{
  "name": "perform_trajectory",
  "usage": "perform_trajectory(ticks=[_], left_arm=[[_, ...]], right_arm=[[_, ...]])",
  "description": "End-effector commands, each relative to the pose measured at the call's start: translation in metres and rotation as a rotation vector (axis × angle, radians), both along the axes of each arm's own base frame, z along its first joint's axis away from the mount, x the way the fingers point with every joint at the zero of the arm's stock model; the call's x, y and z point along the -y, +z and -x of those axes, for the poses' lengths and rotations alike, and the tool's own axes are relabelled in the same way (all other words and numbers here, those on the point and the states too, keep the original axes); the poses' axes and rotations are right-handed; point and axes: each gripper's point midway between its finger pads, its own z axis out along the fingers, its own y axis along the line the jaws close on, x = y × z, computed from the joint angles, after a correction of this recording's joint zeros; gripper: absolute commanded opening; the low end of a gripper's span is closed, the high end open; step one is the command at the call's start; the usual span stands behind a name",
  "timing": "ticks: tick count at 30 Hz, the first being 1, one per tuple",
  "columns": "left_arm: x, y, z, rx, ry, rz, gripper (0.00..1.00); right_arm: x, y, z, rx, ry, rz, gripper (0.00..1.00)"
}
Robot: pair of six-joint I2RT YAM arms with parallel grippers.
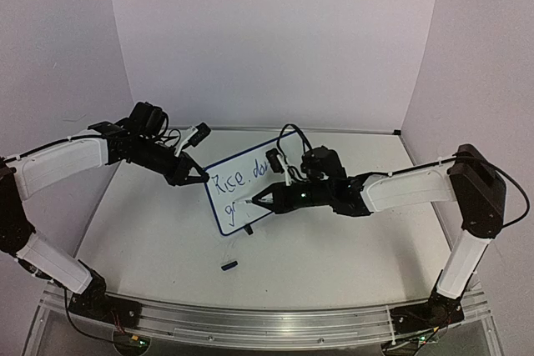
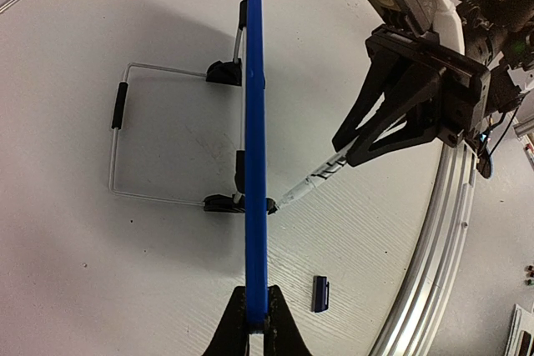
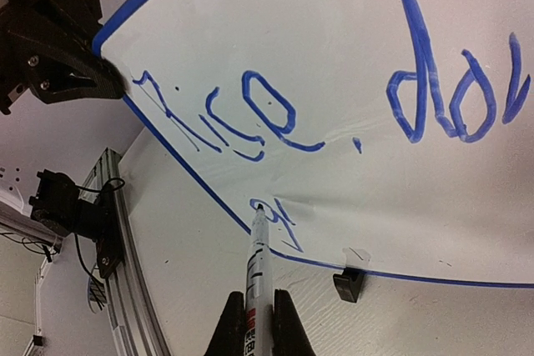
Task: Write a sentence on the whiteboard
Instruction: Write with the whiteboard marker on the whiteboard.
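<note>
Right hand (image 3: 254,299) grips marker (image 3: 257,243); probable cap (image 2: 320,293).

Open tabletop (image 1: 342,252) before the propped whiteboard (image 1: 236,203), with one small cap (image 1: 230,265) on it; wire stand (image 2: 119,106) behind.

White tabletop (image 1: 150,239) carries the whiteboard (image 1: 238,198), upright on its clip feet (image 2: 224,202); small dark cap (image 1: 230,265) lies nearby.

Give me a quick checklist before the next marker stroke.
1. left gripper clamped on the whiteboard edge: ok.
2. right gripper gripping the marker: ok.
3. Marker's tip on the board, at the start of the second line: ok.
4. First line of the sentence complete: cannot tell, its end is cut off or hidden.
5. Marker cap lying on the table, apart from the board: ok.
</note>
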Motion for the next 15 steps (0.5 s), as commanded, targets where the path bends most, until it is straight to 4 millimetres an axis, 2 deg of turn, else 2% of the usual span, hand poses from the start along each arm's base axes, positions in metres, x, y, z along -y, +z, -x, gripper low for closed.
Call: perform_trajectory(ticks=[1, 15], left_arm=[[0.0044, -0.0046, 0.0047, -0.028, -0.017, -0.017, 0.00], [0.0045, -0.0050, 0.0046, -0.029, -0.017, -0.018, 0.00]], right_arm=[[-0.0046, 0.0175, -0.0128, 0.051, -0.037, -0.033, 0.00], [-0.0102, 0.0163, -0.0177, 0.054, -0.036, -0.035, 0.00]])
